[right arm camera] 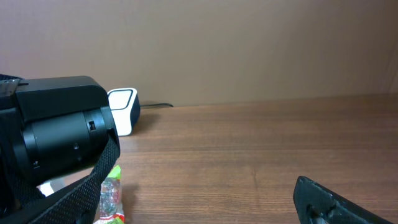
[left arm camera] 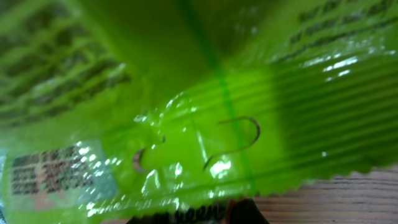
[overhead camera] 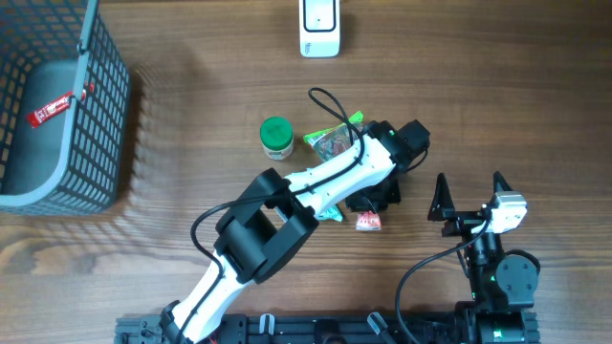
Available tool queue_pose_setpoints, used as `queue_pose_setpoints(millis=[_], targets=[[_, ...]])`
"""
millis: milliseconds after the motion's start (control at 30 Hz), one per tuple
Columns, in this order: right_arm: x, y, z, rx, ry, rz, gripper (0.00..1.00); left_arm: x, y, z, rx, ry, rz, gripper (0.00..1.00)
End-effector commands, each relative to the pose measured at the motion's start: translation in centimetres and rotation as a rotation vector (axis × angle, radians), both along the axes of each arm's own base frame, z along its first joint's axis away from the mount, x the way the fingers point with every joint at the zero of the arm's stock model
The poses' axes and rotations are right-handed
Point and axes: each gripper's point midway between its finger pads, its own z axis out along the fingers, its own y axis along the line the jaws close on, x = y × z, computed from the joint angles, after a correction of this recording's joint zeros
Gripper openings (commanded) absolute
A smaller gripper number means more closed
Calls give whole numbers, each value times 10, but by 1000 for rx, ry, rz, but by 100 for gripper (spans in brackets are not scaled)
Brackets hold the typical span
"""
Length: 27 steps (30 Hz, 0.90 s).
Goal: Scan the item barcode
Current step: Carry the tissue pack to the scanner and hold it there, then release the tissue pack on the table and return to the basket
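Table [overhead camera: 191,115]: brown wood, streaked grain.
Wall [right arm camera: 249,43]: plain tan, behind the table's far edge.
Light: soft, even.

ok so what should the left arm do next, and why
Probably open the left fingers and let go of the green packet where it is: the left fingers look shut on it, it fills the wrist view, and the fingers are already low over the table.

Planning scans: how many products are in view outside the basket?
4: green-lidded jar at centre, green packet at the left end effector, small red packet and teal packet beside that arm. The arm may hide more.
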Motion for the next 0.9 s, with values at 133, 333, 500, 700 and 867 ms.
queue_pose_setpoints(millis=[133, 333, 500, 700, 867], targets=[[0, 2, 0, 15, 0, 10, 100, 3, 3, -1, -6, 15, 27, 37], [0, 2, 0, 15, 0, 11, 100, 10, 0, 27, -49, -44, 26, 82], [0, 2, 0, 15, 0, 11, 100, 25, 3, 64, -86, -154, 32, 97], [0, 2, 0, 15, 0, 11, 100, 35, 7, 115, -187, -237, 48, 100], [0, 2, 0, 15, 0, 11, 100, 52, 14, 160, -278, -349, 61, 100]])
